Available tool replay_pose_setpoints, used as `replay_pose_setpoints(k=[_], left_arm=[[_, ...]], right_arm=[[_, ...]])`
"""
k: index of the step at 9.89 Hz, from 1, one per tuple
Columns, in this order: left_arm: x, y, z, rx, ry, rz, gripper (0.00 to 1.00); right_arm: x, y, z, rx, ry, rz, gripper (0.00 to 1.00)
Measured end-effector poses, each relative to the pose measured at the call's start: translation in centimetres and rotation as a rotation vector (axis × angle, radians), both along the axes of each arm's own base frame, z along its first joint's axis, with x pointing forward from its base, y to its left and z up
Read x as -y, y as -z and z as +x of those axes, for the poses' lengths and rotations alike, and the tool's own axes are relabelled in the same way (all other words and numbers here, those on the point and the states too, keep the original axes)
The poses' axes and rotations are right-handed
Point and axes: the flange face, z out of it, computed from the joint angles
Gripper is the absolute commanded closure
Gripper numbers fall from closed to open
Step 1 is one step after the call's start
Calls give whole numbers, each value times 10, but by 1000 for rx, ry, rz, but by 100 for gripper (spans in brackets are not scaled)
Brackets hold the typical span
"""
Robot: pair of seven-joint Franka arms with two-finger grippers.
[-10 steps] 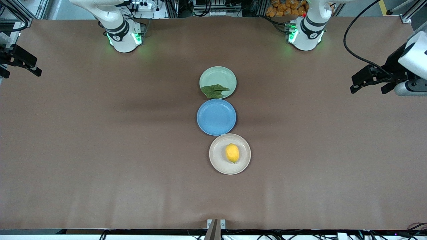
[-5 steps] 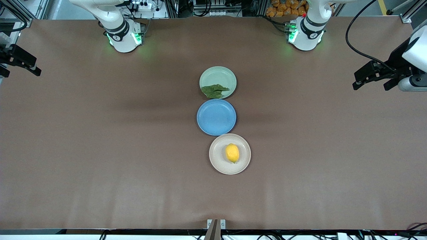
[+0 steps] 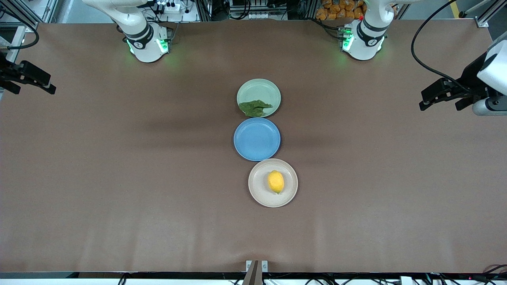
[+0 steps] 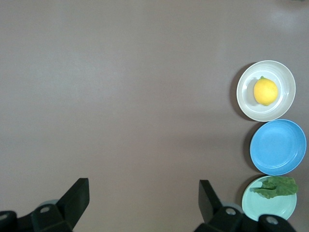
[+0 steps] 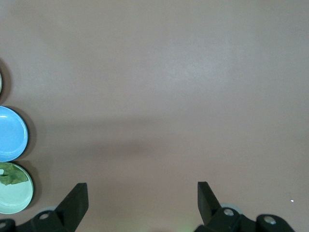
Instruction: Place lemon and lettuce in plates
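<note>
Front view: lemon (image 3: 276, 181) rests in the cream plate (image 3: 258, 193), lettuce (image 3: 254, 108) in the mint plate (image 3: 259, 89), a blue plate (image 3: 257, 139) between them; left gripper (image 3: 439, 101) and right gripper (image 3: 33, 81) hang over opposite table ends, well apart from both. Left wrist view: fingers (image 4: 76, 198) spread wide, empty, plates off to one side. Right wrist view: fingers (image 5: 77, 201) likewise wide, empty.

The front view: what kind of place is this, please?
Probably a robotics lab, set up for tabletop tests. Two arm bases are fixed along one edge of a brown table, cables and metal framing surround it, and the only props are three plates, a lemon and a lettuce leaf.
</note>
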Motion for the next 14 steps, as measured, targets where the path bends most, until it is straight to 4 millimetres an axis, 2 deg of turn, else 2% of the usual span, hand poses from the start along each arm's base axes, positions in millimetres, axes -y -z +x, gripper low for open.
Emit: replay_pose_setpoints(k=[14], left_arm=[[-7,2,6,17,4,7,0]], right_arm=[[0,3,3,4,1,-1,0]])
